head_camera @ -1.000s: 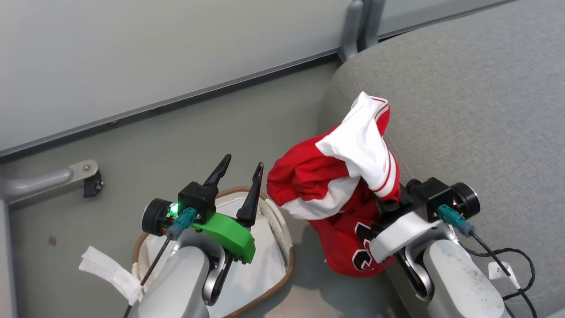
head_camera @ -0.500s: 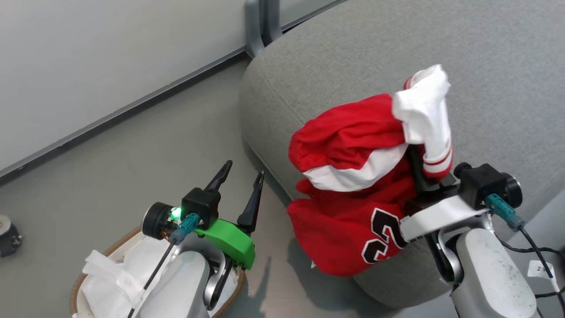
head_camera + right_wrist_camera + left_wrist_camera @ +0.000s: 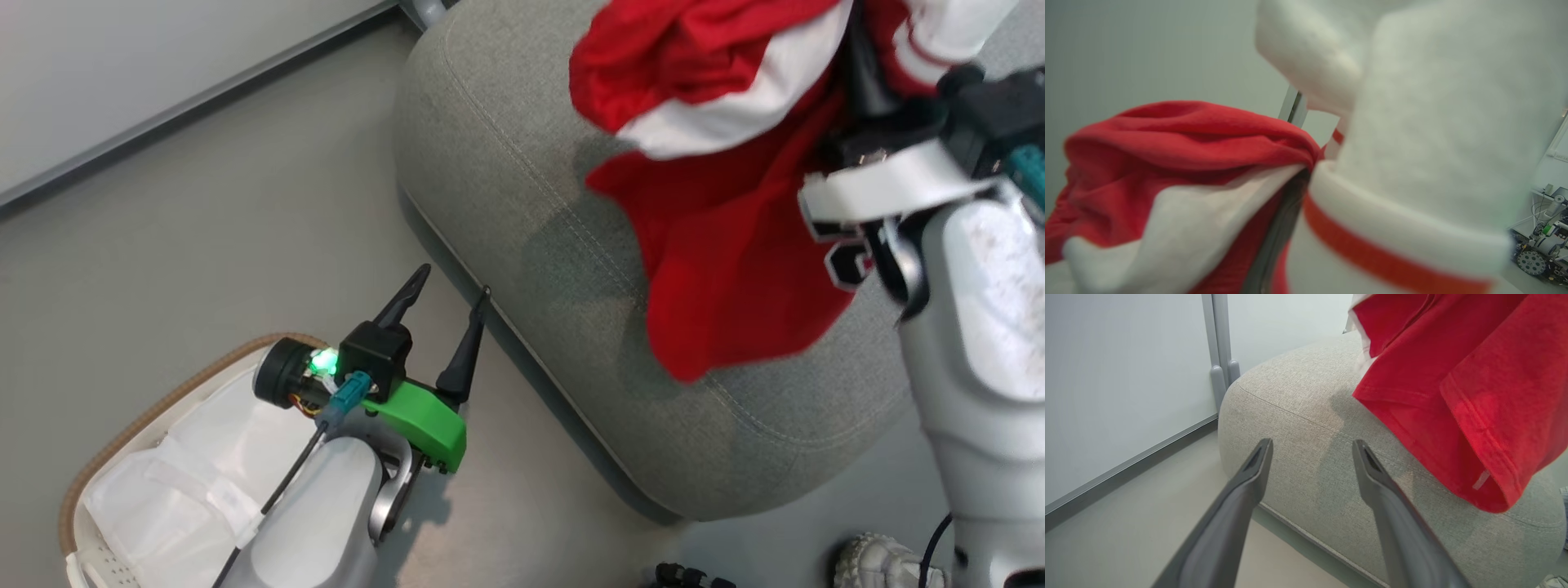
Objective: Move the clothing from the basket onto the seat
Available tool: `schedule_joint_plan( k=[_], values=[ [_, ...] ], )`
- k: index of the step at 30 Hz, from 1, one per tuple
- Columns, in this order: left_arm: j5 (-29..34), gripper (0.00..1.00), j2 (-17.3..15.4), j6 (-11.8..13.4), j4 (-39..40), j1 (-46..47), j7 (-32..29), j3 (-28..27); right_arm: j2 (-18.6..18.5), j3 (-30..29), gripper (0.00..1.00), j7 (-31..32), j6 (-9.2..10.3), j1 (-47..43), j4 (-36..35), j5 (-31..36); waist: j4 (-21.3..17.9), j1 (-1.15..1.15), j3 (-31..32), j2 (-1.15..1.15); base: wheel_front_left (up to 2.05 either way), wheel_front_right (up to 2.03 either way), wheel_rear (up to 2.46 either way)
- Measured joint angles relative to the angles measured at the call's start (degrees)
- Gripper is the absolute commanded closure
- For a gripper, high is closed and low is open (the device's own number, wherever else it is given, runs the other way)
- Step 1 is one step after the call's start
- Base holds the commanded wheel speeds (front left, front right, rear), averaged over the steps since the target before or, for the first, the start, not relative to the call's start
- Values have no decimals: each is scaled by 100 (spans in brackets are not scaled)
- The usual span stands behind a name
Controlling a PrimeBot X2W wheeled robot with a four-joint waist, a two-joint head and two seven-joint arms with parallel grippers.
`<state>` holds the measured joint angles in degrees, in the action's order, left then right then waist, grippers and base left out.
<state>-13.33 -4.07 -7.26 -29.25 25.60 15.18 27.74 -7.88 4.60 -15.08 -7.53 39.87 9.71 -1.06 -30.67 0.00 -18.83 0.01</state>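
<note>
Basket (image 3: 196, 371): white, brown woven rim, white liner (image 3: 188, 474) inside, standing on the pale grey floor (image 3: 204, 245) near the seat's left edge. Left tool (image 3: 451, 286): over the bare floor between the basket and the seat's left edge, fingers apart, nothing between them. Seat (image 3: 531, 245): grey woven fabric, stitched seam along its rounded edge. Clothing (image 3: 735, 269): red with white bands, hanging bunched from the right tool (image 3: 861, 65), which is clamped on it, over the seat inward of its left edge; black-and-white numeral partly hidden, unreadable. Beyond: white wall (image 3: 163, 49), grey skirting.

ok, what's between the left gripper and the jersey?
A bare stretch of the seat. In the left wrist view the open left gripper points at its edge, with the clothing hanging over it beyond.
</note>
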Motion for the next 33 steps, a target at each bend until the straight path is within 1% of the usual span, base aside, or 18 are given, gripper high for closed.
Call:
schedule_joint_plan(
  k=[4,7,8,9,11,13,15,17,19,25,28,29,30,31,33],
  values=[
    [69,0,-116,-3,79,125,0,18,-349,-90,100,0,0,1095,291,134,28,0,-320,0,0,0,0],
    [103,0,-154,-4,118,325,0,148,-581,-318,100,0,0,1702,619,268,116,0,-564,0,0,0,0],
    [103,0,-182,-4,129,372,0,204,-567,-514,100,0,0,1892,776,232,161,0,-651,0,0,0,0],
    [102,0,-202,-4,134,410,0,231,-543,-680,100,-1,0,2023,926,177,199,0,-719,0,0,0,0],
    [93,0,-254,-4,153,526,0,324,-722,-829,100,-1,-1,2229,1269,400,306,0,-891,0,0,0,0],
    [86,0,-282,-4,180,655,0,414,-818,-1106,100,0,-1,2379,1595,483,416,0,-1044,0,0,0,0],
    [207,0,-401,-5,249,798,-1,572,-934,-1359,100,0,-1,2492,1851,689,544,1,-1217,0,0,0,0],
    [214,0,-444,-5,320,877,0,621,-953,-1586,100,0,0,2509,2041,834,667,0,-1397,0,0,0,0],
    [231,0,-457,-5,360,939,-1,668,-890,-1825,100,-1,0,2450,2217,940,774,1,-1565,0,0,0,0],
    [218,0,-526,-5,420,1038,0,681,-526,-2763,100,0,0,1845,2918,1283,1078,1,-2039,0,0,0,0],
    [191,0,-547,-5,403,1070,0,657,-410,-3022,100,-1,0,1613,3066,1473,1198,1,-2194,0,0,0,0],
    [182,0,-555,-5,385,1071,0,644,-375,-3067,80,-1,0,1545,3123,1530,1225,1,-2226,0,0,0,0],
    [176,0,-568,-5,361,1071,0,621,-310,-3161,28,-1,0,1455,3164,1564,1253,1,-2257,0,0,0,0],
    [159,0,-588,-5,331,1071,0,594,-234,-3244,0,-1,0,1357,3150,1567,1272,1,-2274,0,0,0,0],
    [127,0,-601,-5,287,1066,0,561,-134,-3316,0,-1,0,1190,3133,1579,1282,1,-2253,0,0,0,0]
  ],
)
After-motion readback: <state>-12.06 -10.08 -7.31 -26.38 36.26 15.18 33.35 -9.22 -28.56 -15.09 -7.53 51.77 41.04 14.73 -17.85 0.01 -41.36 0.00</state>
